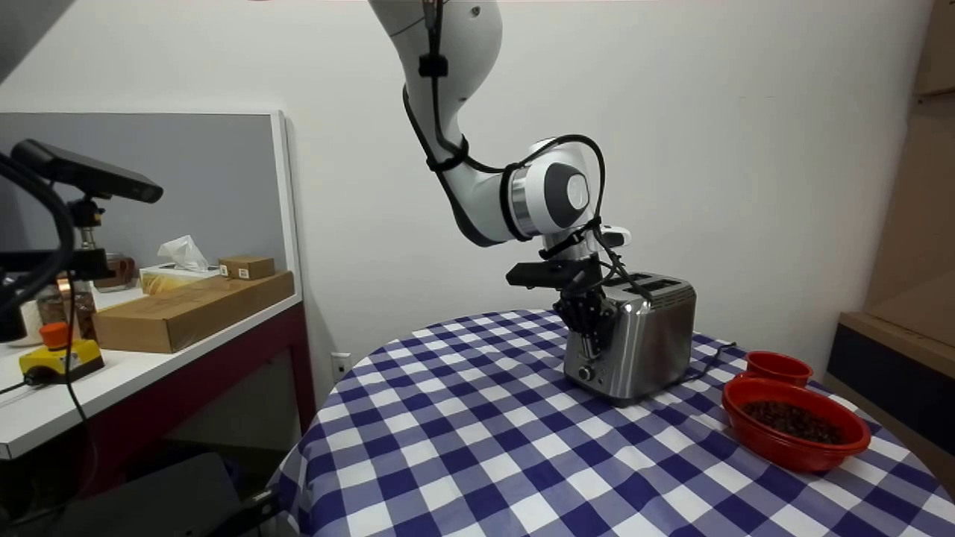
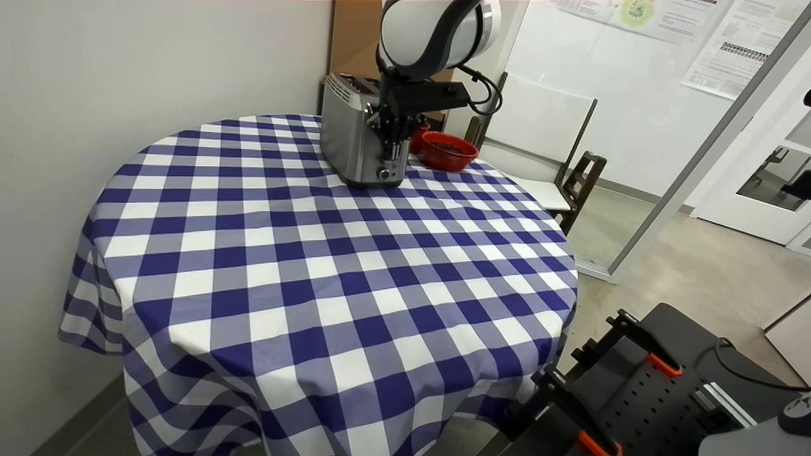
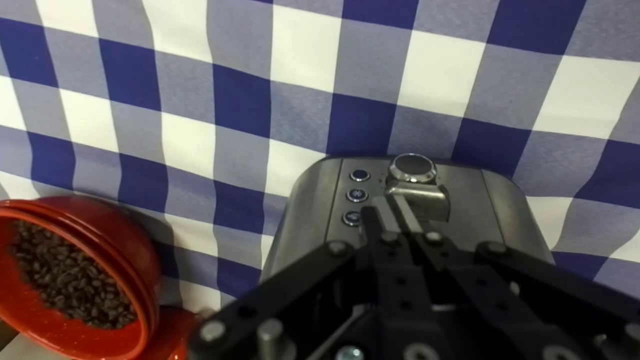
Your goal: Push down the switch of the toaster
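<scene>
The shiny silver toaster (image 1: pixel 660 339) stands upright on the checked tablecloth; it also shows in an exterior view (image 2: pixel 345 136) and in the wrist view (image 3: pixel 305 220). Its silver switch (image 3: pixel 425 193) sits low on the front panel, right by the round dial (image 3: pixel 412 167). My gripper (image 3: pixel 398 202) points down along the toaster's front, its two fingers close together with only a thin gap and nothing seen between them. The fingertips overlap the switch's left part in the wrist view; whether they touch it I cannot tell. In both exterior views the gripper (image 1: pixel 593 349) (image 2: pixel 394 152) hides the switch.
A red bowl (image 1: pixel 794 453) of dark beans and a red cup (image 1: pixel 780 365) stand beside the toaster. The bowl also shows in the wrist view (image 3: pixel 142 260). A dark cord (image 1: pixel 709 365) lies by the toaster. The round table (image 2: pixel 272 253) has a checked cloth.
</scene>
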Controlling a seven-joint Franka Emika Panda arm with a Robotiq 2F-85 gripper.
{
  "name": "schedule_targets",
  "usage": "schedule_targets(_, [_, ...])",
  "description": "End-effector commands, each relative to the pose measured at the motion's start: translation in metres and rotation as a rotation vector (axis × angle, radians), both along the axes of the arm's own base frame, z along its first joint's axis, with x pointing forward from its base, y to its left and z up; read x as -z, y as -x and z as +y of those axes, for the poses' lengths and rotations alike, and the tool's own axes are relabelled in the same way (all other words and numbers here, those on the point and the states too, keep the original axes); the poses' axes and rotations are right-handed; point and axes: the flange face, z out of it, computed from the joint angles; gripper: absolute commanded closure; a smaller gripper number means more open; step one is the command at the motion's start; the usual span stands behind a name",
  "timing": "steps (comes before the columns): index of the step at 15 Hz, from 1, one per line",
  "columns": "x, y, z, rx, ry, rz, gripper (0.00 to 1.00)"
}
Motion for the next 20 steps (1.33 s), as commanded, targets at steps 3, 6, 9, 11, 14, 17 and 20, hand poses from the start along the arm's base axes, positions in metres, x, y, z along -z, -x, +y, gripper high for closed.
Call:
schedule_targets(3, [0.036,-0.009,-0.001,-0.013,0.02,0.017,1.0])
schedule_targets(6, [0.043,-0.006,-0.001,-0.011,0.013,0.04,1.0])
schedule_targets(9, [0.04,-0.005,0.001,-0.016,0.009,0.04,1.0])
schedule_targets(11, [0.022,-0.006,0.003,-0.001,-0.018,0.045,0.74])
schedule_targets(14, [-0.013,-0.005,0.004,0.012,-0.091,0.055,0.58])
schedule_targets(17, [-0.045,0.007,0.002,0.02,-0.159,0.076,0.36])
schedule_targets(20, [-0.076,0.027,-0.004,-0.003,-0.198,0.132,0.15])
